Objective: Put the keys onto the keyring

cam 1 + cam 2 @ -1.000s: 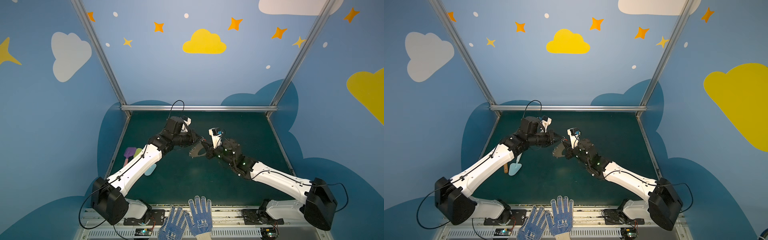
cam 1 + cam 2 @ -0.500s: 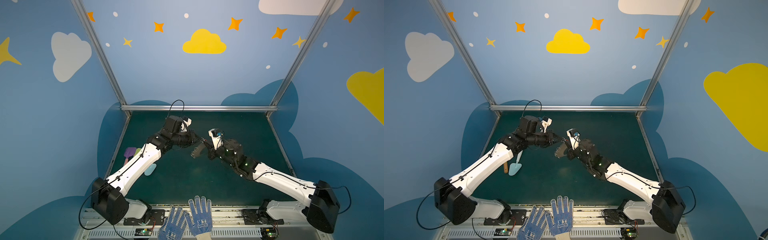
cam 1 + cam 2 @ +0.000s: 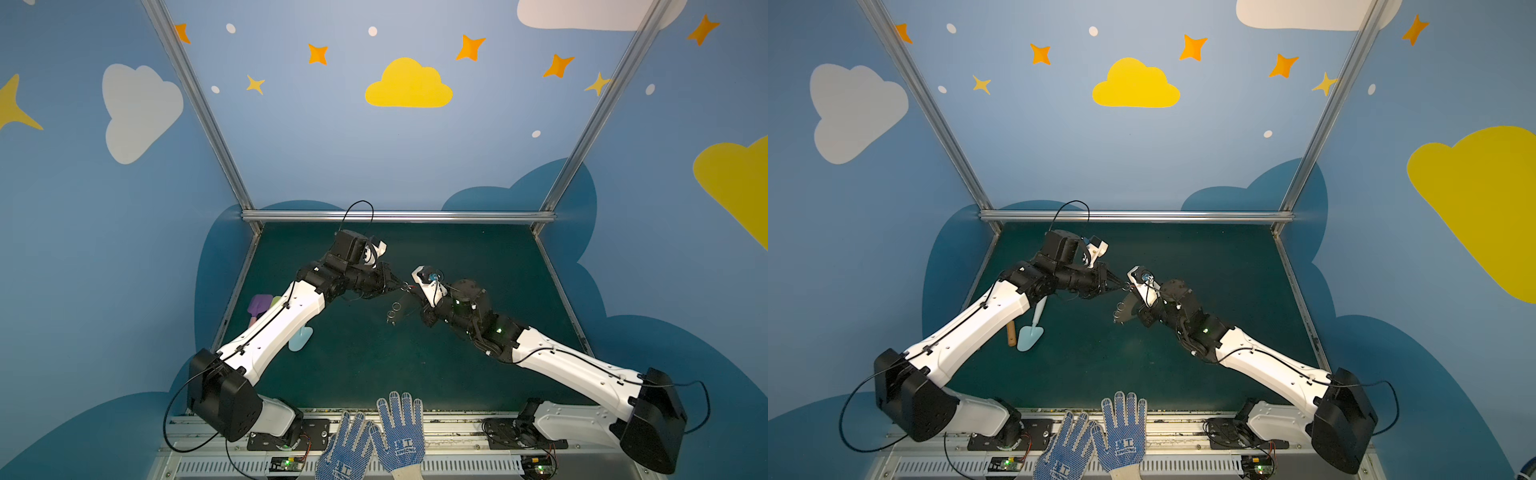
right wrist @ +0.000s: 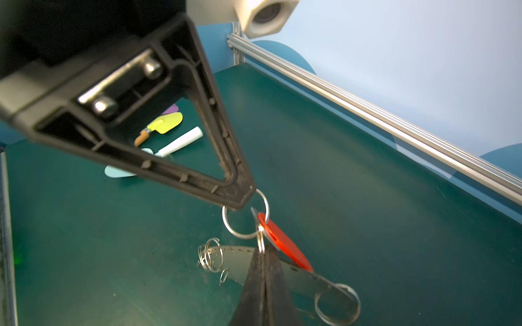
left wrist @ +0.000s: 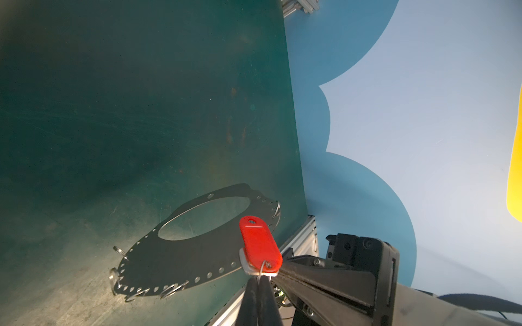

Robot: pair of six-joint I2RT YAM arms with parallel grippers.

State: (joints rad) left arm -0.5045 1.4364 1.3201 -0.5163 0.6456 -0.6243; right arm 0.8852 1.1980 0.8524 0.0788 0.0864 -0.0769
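1. L arm (image 3: 282, 328) reached low twd center, elbow bent; left gripper (image 5: 260, 278) was pressed together on 1 big split ring (image 4: 243, 236).
2. R arm (image 3: 573, 365) mirrored it; right gripper (image 4: 264, 249) pinched 1 small ring (image 4: 259, 240) at the tag.
3. Counts: 3 toy shovels (image 4: 169, 123) on the mat (image 3: 374, 365) at left, 2 gloves (image 3: 401, 432) up front, 1 keys (image 5: 260, 245) set w/ red tag mid-air betw. the tips, 1 keyring (image 5: 197, 248) plate just beside it.
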